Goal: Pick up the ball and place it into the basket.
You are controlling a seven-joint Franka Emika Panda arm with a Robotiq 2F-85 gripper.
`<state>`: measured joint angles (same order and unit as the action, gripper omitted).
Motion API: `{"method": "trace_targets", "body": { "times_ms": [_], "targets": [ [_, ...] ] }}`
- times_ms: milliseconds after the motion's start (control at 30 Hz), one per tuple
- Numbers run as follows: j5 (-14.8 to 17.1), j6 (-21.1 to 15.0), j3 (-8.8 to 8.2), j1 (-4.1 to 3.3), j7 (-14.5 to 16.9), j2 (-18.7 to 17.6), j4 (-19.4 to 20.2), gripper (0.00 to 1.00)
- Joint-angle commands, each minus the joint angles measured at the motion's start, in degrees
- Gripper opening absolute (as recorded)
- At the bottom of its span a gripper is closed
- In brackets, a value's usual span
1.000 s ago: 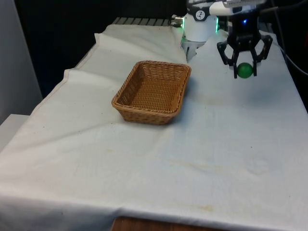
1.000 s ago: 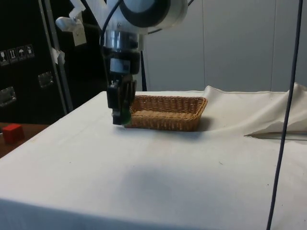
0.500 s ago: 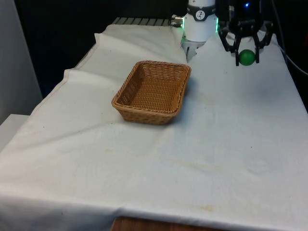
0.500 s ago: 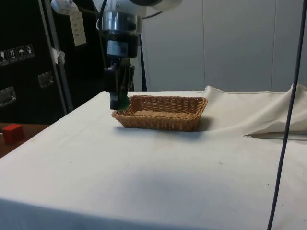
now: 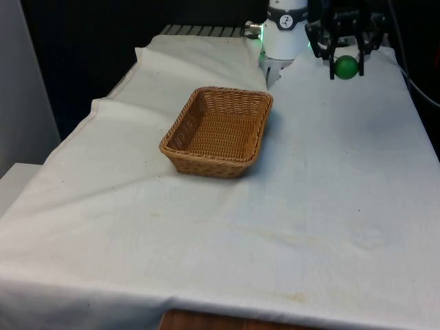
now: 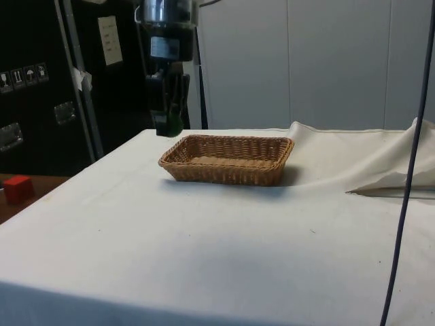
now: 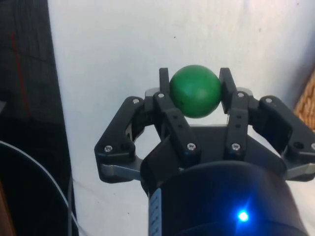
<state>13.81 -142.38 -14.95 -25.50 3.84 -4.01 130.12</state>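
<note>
One white cloth [image 5: 330, 206] over the whole table, wrinkled at the far edge. No contact between cloth and gripper.

One wicker basket [image 5: 218, 130] on the cloth, rectangular, brown, open side up, nothing visible inside. About table centre in the front view, slightly toward 11 o'clock. Also seen in the side view [image 6: 230, 158], flat on the cloth; one corner of its rim visible in the wrist view [image 7: 307, 105].

One black gripper [image 5: 346, 60] up off the table, at roughly 1 o'clock from the basket in the front view, well apart from it. In the side view [image 6: 168, 127] hangs above the table just past the basket's near-left corner, higher than the rim. Jaws clamped on the ball, one finger [image 7: 164, 86] on each side of it, seen clearly in the wrist view [image 7: 195, 87].

One green ball [image 5: 346, 66], round, held between the fingertips, clear of the cloth, not over the basket. Wrist view: ball [image 7: 195, 91] pinched at its widest part, white cloth beneath. Side view: only a green sliver [image 6: 172, 126] past the fingers.
</note>
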Motion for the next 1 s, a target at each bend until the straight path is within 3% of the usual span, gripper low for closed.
{"method": "trace_targets", "body": {
  "times_ms": [0,100,133,267,767,967],
  "targets": [
    [-1.55,1.32,-0.57,0.11,-0.86,0.23,-0.34,0.01],
    [-2.12,2.35,-1.49,0.29,-0.63,0.46,-0.86,0.01],
    [-0.97,1.60,-1.15,0.06,0.00,0.40,-0.63,0.01],
    [-2.86,3.44,-2.92,0.29,-0.29,0.63,-1.43,0.01],
    [-2.41,2.98,-7.05,0.40,2.75,0.46,-1.03,0.01],
    [-3.04,2.92,-8.88,0.80,3.72,0.29,-0.97,0.01]
  ]
}}
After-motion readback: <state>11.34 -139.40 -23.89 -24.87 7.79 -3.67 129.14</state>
